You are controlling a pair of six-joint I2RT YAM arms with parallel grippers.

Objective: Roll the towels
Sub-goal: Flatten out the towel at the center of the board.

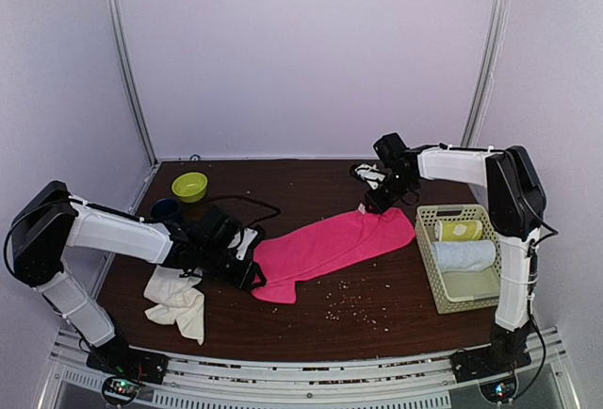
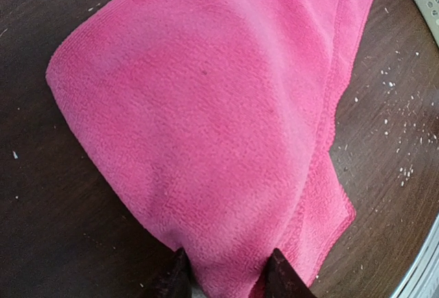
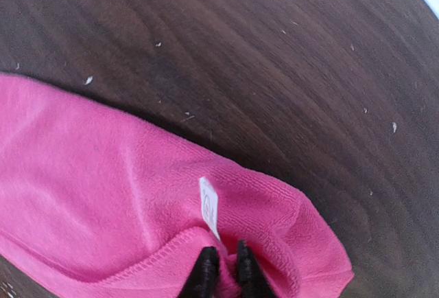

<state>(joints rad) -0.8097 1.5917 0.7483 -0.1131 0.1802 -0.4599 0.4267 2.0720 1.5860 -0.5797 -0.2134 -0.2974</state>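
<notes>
While right gripper (image 3: pixel 225 260) pinches pink towel (image 1: pixel 330 244) corner, left gripper (image 2: pixel 228 267) straddling opposite end, grip unclear, fingers (image 2: pixel 280 279) mostly cropped

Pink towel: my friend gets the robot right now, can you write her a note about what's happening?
Right pincer: shut on the pink towel at its far right corner, by its tag.
Left pincer: fingers either side of the towel's left end; firm grip unclear.
The pink towel lies stretched out, unrolled. The cream towel lies crumpled at the front left, untouched.
Done: neither rolled. Left: roll both.
</notes>
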